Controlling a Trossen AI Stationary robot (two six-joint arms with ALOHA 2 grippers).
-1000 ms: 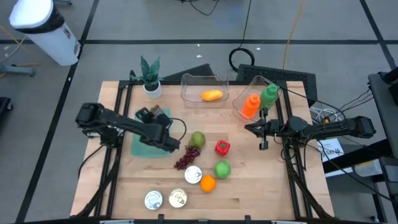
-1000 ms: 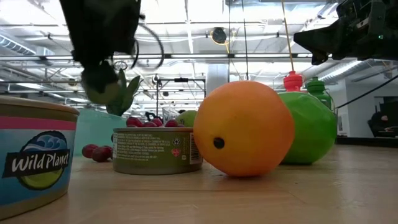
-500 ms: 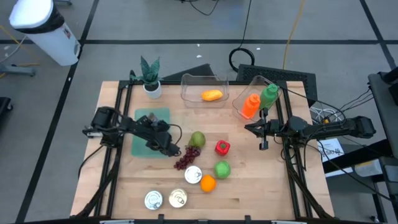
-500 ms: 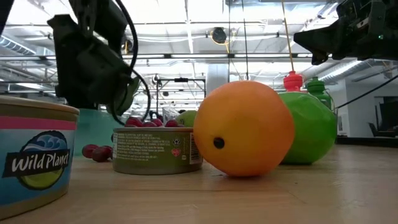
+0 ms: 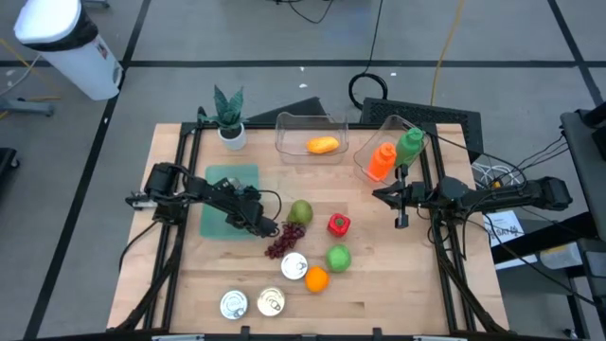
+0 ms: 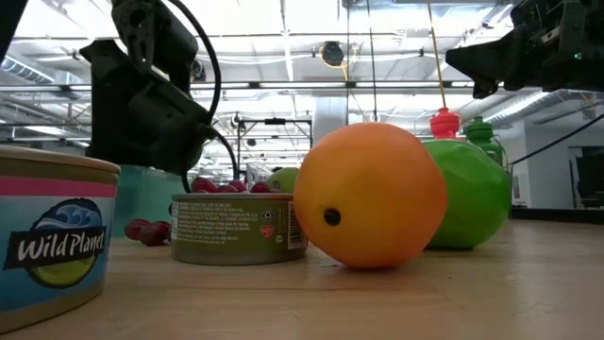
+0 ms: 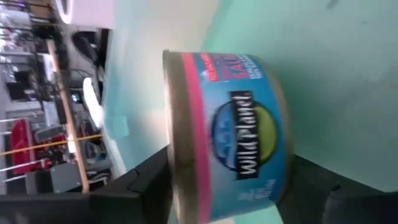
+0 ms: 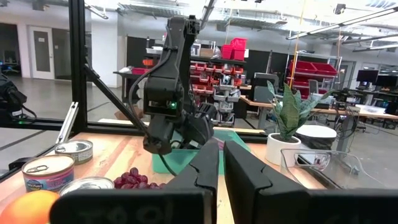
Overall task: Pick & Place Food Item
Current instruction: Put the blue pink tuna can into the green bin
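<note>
My left gripper (image 5: 254,220) is low over the middle of a teal mat (image 5: 222,189). It is opening around a tin can (image 7: 230,137) with a blue and pink "Wild Planet" label. In the high view the gripper hides the can. My right gripper (image 5: 399,197) waits shut above the table's right side, touching nothing. The other food lies in the middle of the table: red grapes (image 5: 281,243), a pear (image 5: 301,211), a red pepper (image 5: 338,224), a green apple (image 5: 338,257) and an orange (image 5: 316,279). My left gripper has the can between its two fingers, one finger (image 7: 146,183) at the lid end (image 7: 171,143) and the other at the base end (image 7: 287,149). The fingers slant down from the near right toward the far left. The can is tilted, lid end up, close over the teal mat. Whether it rests on the mat, I cannot tell.
Three more cans (image 5: 294,266) (image 5: 271,301) (image 5: 233,303) stand near the front edge. A potted plant (image 5: 228,116), a clear bin (image 5: 311,133) holding an orange item, and a tipped bin with two bottles (image 5: 393,152) line the far side.
My left gripper has come down with the can toward the teal mat and tipped more steeply downward. The arm has folded lower over the table's left side. My right arm has kept still.
</note>
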